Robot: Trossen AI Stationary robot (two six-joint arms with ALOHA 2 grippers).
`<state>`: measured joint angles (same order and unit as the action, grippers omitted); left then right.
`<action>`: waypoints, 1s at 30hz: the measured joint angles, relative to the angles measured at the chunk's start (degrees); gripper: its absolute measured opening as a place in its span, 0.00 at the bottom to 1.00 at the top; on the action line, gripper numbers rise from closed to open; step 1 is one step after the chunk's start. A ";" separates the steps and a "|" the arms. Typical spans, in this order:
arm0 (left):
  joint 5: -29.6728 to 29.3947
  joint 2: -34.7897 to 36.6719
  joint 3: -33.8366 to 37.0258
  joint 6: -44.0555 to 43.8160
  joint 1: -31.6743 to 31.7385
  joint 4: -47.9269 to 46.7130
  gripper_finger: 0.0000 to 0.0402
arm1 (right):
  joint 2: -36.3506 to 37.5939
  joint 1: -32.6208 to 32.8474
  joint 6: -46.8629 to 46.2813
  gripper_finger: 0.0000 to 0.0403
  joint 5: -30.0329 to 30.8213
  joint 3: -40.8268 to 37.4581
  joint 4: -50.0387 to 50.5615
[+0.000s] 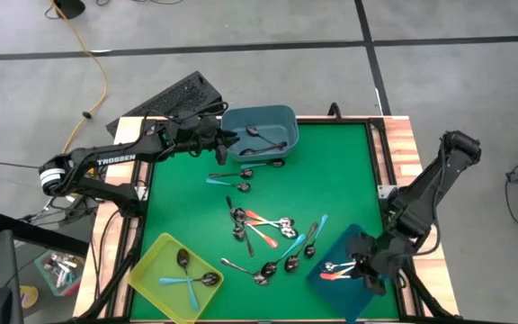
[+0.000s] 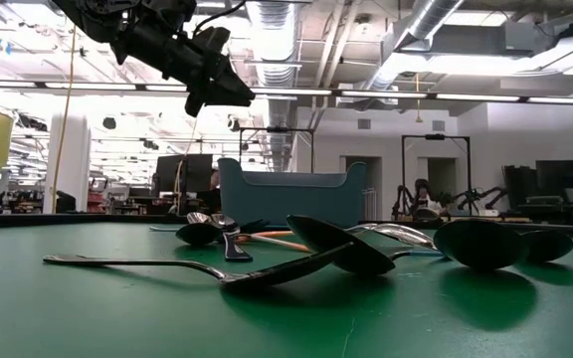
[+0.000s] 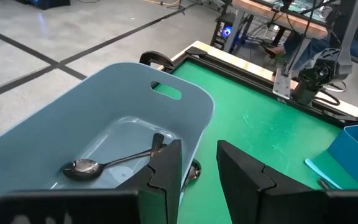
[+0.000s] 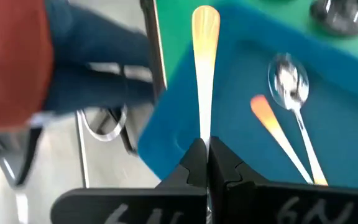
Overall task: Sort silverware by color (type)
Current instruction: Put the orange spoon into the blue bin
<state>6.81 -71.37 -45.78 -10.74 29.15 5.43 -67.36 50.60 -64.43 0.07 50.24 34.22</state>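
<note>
My left gripper (image 3: 199,165) hangs open over the near rim of the grey-blue bin (image 1: 259,126), high above it in the low view (image 2: 217,91). Dark metal spoons (image 3: 104,165) lie on that bin's floor. My right gripper (image 4: 206,149) is over the dark blue bin (image 1: 353,283), shut on an orange-handled spoon (image 4: 205,74). An orange handle (image 4: 272,124) and a spoon bowl (image 4: 288,81) lie on this bin's floor. Several mixed spoons (image 1: 263,236) lie loose mid-table. The yellow bin (image 1: 174,274) holds teal-handled spoons. My right gripper pinches the orange-handled spoon between its two shut fingertips (image 4: 194,158), on the handle (image 4: 205,127). The handle's free end (image 4: 205,18) sticks straight out ahead of the fingers, along them, over the dark blue bin. The spoon's bowl end is hidden behind the fingers.
Three more spoons (image 1: 232,177) lie just near of the grey-blue bin. A raised black frame (image 1: 401,144) borders the green mat. A keyboard (image 1: 174,97) sits beyond the table's far-left corner. Bare mat (image 1: 349,171) shows at far right.
</note>
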 joint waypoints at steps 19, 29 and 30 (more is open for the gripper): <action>-1.27 0.00 0.00 -0.26 0.00 -1.88 0.21 | -11.16 1.91 10.79 0.01 -4.75 -0.01 9.04; -1.49 0.00 0.00 -0.02 0.00 -2.40 0.21 | -14.75 1.86 14.83 0.01 -2.60 -0.14 5.37; -1.50 0.00 0.00 -0.02 0.00 -2.43 0.21 | -14.92 1.86 14.83 0.01 -2.48 -0.14 4.57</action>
<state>5.31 -71.37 -45.78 -10.76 29.15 3.01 -82.28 52.47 -49.60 -2.41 50.11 38.79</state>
